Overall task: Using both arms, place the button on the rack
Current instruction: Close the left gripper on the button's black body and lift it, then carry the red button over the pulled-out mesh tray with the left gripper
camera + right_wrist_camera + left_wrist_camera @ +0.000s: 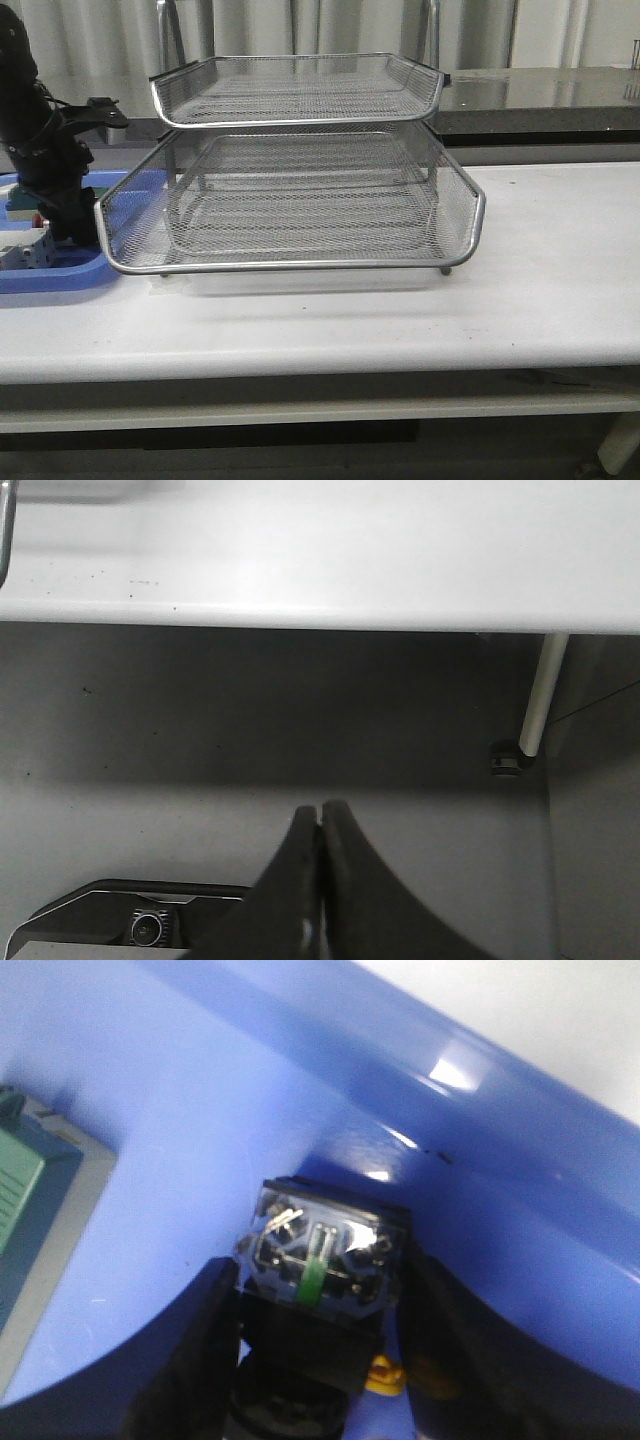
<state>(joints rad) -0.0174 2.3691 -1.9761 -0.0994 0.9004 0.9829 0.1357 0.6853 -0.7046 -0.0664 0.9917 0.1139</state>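
Left tool (pixel 315 1350) seemingly gripping button (pixel 320 1255) (blurred)

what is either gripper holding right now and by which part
The left gripper grips the button by the sides of its black body, over the blue tray. The right gripper is shut on nothing.

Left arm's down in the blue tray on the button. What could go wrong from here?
The left gripper flanks the button only at its sides, close to the blue tray's wall; it may slip or twist on lifting. The rack's rim sits right beside the left arm, so swinging over could clip it. The right gripper is shut, above table level, unready.
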